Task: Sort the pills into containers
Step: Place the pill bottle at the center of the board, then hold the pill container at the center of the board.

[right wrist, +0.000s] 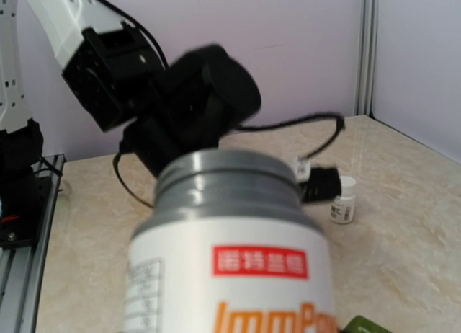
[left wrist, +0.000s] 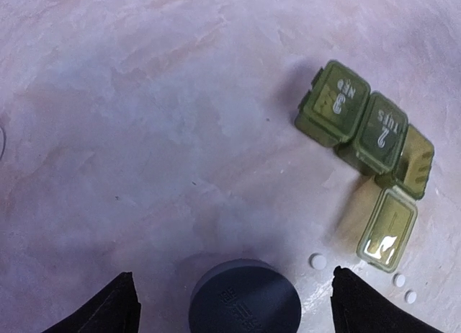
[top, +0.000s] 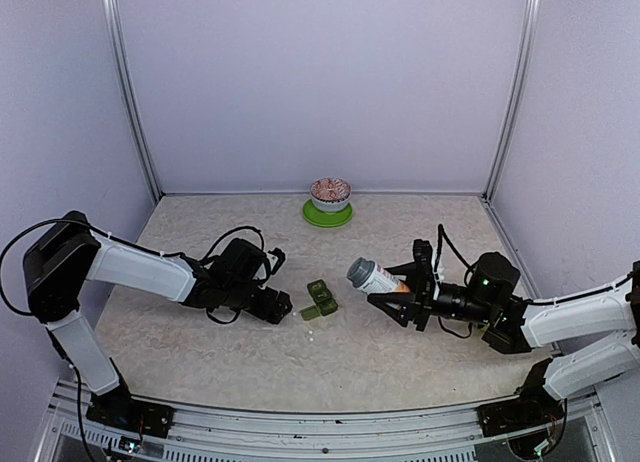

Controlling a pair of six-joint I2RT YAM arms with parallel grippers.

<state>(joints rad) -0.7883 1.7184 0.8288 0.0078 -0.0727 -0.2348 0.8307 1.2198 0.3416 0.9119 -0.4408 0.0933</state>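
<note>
Setting: a marbled beige table [top: 460, 232] boxed in by pale lavender walls. A patterned bowl [top: 330, 191] on a green plate [top: 328, 219] sits at the middle of the far edge.
Containers: the dark green containers [left wrist: 364, 131] lie near the table's middle, slightly toward the near edge. The lids marked 3 and 2 are down. The end compartment [left wrist: 415, 163] stands open, its lid [left wrist: 388, 226] flipped flat onto the table.
Pills: three pills [left wrist: 318, 261] lie loose on the table just beside that flipped lid. Whether the open compartment holds any cannot be told.
Left gripper: the left gripper [left wrist: 232, 308] is spread wide around a dark grey cap [left wrist: 245, 293]. The cap rests on the table with a gap to each finger, so nothing is gripped.
Right gripper: the right gripper [top: 398, 285] is clamped on a white bottle [top: 372, 275]. The bottle is uncapped and held on its side, mouth toward the containers, on the side of the table's right edge.
Step in hand: most likely getting pills into the open end compartment.
Doing it well: bring the bottle mouth directly over the open compartment and low to it before tipping further. Tilt slowly so that pills leave singly, not in a rush. The strip looks light, so keep the bottle rim off it.
Strays: the loose pills are tiny and flat on the table. Each needs a narrow, straight-down pinch, with the fingers kept clear of the flipped lid.
Risk: pills bouncing off the lid or rolling toward the cap.
</note>
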